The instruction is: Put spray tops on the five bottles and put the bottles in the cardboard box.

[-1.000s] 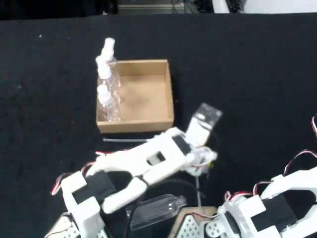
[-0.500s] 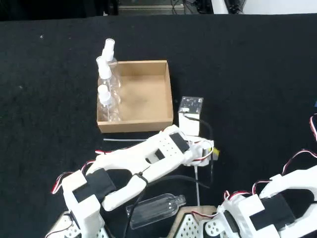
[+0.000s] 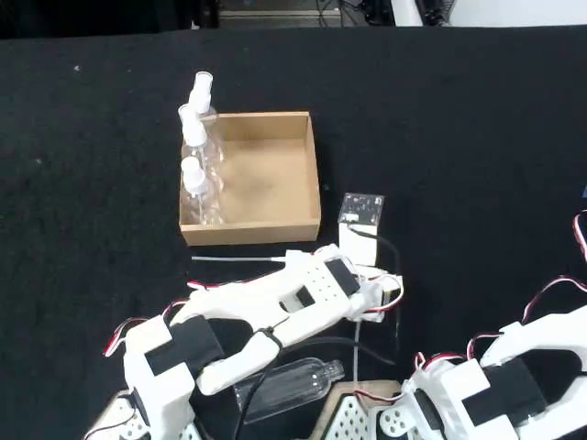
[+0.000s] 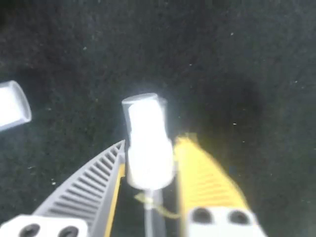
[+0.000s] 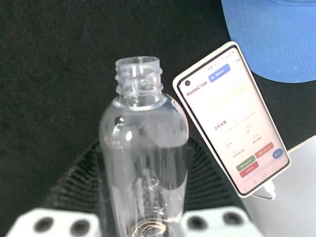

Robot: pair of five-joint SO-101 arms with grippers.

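My left gripper (image 4: 150,143) is shut on a white spray top (image 4: 145,118), whose thin tube runs between the fingers. From above, this gripper (image 3: 381,298) is down at the table just in front of the cardboard box (image 3: 312,165). Three bottles with spray tops (image 3: 200,174) stand along the box's left wall. My right gripper (image 5: 143,148) is shut on a clear bottle (image 5: 140,98) with a bare threaded neck. Another uncapped bottle (image 3: 289,385) lies on its side near the front edge, beside the left arm's base.
A thin white tube (image 3: 238,260) lies on the black table in front of the box. A phone (image 5: 229,118) and a blue cap (image 5: 271,34) lie beyond the right gripper. The right arm's body (image 3: 495,385) sits at the front right.
The left arm has come down slightly, and its wrist has turned from tilted to square. The right arm has barely moved.
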